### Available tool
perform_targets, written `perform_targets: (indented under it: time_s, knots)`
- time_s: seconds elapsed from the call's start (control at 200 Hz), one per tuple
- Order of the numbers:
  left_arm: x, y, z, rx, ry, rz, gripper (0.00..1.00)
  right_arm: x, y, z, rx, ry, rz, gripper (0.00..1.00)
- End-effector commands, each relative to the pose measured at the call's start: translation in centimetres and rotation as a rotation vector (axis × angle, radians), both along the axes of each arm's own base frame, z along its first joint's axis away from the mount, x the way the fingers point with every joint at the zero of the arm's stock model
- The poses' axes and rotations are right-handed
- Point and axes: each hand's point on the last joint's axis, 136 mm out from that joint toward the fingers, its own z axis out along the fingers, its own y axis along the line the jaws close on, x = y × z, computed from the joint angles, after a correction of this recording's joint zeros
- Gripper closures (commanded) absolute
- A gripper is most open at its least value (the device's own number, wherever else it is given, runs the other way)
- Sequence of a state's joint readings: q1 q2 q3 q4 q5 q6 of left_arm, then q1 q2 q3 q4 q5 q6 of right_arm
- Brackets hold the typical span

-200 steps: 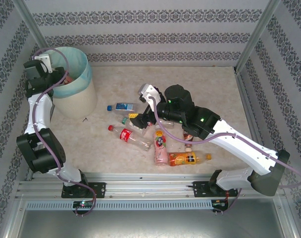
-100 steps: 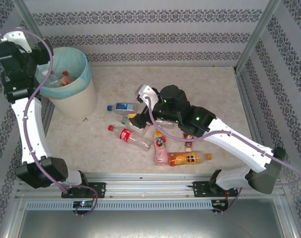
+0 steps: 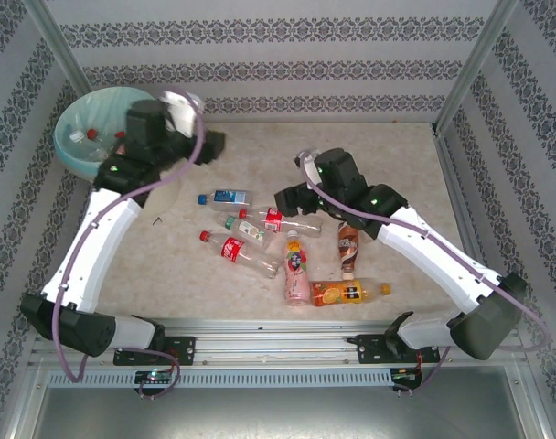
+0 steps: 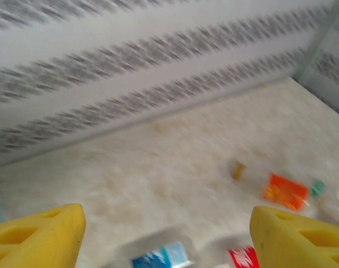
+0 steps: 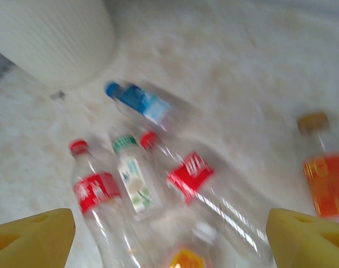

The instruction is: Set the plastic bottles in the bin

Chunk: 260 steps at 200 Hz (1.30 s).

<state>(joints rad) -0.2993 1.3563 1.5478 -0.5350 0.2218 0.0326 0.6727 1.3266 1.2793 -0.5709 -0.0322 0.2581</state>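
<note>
We see the left arm rising from its base at the near left. It bends beside the bin, and the left gripper points right above the table. Its yellow pads stand wide apart with nothing between them.

The right arm stretches diagonally toward the middle. The right gripper hangs well above a red-label bottle, its pads also spread and empty.

Several bottles lie on the table. Besides that one, we see:
- a blue-label bottle
- a green-capped bottle
- a second red-label bottle
- a pink bottle
- an orange bottle
- a brown bottle

A few red-capped bottles lie inside the bin. The labels are too small or blurred for us to read any writing.
</note>
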Motion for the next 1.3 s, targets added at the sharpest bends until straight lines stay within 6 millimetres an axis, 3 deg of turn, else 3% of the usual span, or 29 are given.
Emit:
perform_targets:
  time_s: [0.0,0.065,0.15,0.345,0.43,0.634,0.799,1.134,1.294]
  knots:
    - [-3.5,-5.5,-3.0,0.032,0.047,-0.225,0.20,-3.0,-3.8,-4.4,-0.093,0.184,-0.139,0.13]
    - [-5.0,-8.3,-5.0,0.025,0.073,-0.346,0.20,-4.7,-4.8,-6.4,-0.127,0.265,-0.165,0.14]
    - [-6.4,-10.4,-7.0,0.009,0.085,-0.439,0.19,-7.0,-6.0,-8.6,-0.155,0.348,-0.209,0.14]
    - [-8.5,-12.9,-10.2,0.023,0.079,-0.578,0.17,-11.3,-11.3,-12.8,-0.167,0.463,-0.529,0.11]
    - [-9.5,-13.6,-11.3,0.063,0.081,-0.643,0.14,-12.2,-11.4,-13.4,-0.092,0.481,-0.571,0.12]
    - [-7.8,-12.8,-13.0,0.146,0.068,-0.573,0.12,-8.0,-6.4,-10.4,-0.053,0.294,-0.309,0.13]
    - [-5.6,-10.4,-13.1,0.243,0.035,-0.430,0.09,-4.3,-4.0,-10.4,-0.042,0.161,-0.005,0.17]
    - [-5.0,-8.8,-13.0,0.205,0.072,-0.338,0.06,1.4,-3.8,-12.4,-0.334,0.114,0.336,0.18]
    - [-2.7,-5.7,-12.9,0.232,0.086,-0.166,0.06,2.9,-3.7,-14.2,-0.410,0.143,0.441,0.18]
